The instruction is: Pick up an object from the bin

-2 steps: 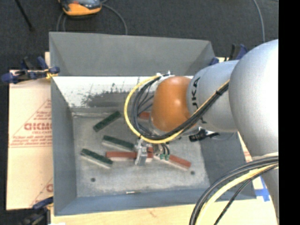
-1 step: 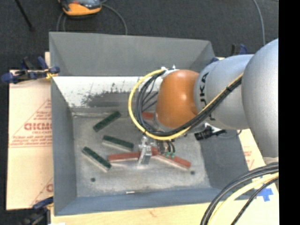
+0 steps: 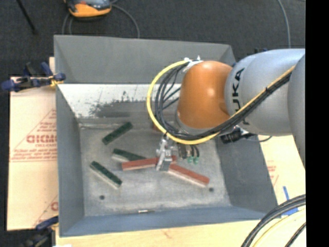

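My gripper (image 3: 164, 161) hangs low in the middle of the bin, under the orange cover, with its metal fingertips down on the inner end of a red-brown flat bar (image 3: 138, 164) that lies left to right. A second red-brown bar (image 3: 189, 175) slants away to the right from the same spot. A dark green bar (image 3: 127, 155) lies just left of the fingers, partly behind the first red bar. A small green piece (image 3: 193, 160) shows right of the gripper. Whether the fingers enclose the bar is not visible.
Two more dark green bars lie on the bin floor: one (image 3: 116, 133) at the upper left, one (image 3: 106, 173) at the lower left. The arm and its cables cover the bin's right rear part.
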`<state>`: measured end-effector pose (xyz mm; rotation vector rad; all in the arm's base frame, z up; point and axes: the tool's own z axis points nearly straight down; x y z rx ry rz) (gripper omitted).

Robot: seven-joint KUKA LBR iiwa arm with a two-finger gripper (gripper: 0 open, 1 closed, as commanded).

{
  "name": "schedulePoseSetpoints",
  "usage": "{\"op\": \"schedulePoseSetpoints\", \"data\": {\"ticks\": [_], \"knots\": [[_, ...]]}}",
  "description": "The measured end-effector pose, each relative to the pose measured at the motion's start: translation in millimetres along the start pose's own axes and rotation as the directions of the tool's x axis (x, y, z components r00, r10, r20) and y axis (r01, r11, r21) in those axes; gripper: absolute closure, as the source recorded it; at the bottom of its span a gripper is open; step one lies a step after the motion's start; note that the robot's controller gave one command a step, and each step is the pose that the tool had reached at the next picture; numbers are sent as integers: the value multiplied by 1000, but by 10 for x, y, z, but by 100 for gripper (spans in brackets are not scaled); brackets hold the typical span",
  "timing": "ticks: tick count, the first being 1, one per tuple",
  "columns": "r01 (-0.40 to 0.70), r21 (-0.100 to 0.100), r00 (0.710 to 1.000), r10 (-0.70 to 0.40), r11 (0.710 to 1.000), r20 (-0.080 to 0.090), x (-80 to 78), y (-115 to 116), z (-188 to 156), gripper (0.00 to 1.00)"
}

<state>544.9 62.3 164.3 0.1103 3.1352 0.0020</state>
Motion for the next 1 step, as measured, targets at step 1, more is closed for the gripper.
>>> {"op": "schedulePoseSetpoints", "data": {"ticks": [1], "knots": [[44, 1, 999, -44, 999, -1, 20, 12, -576, 100]]}}
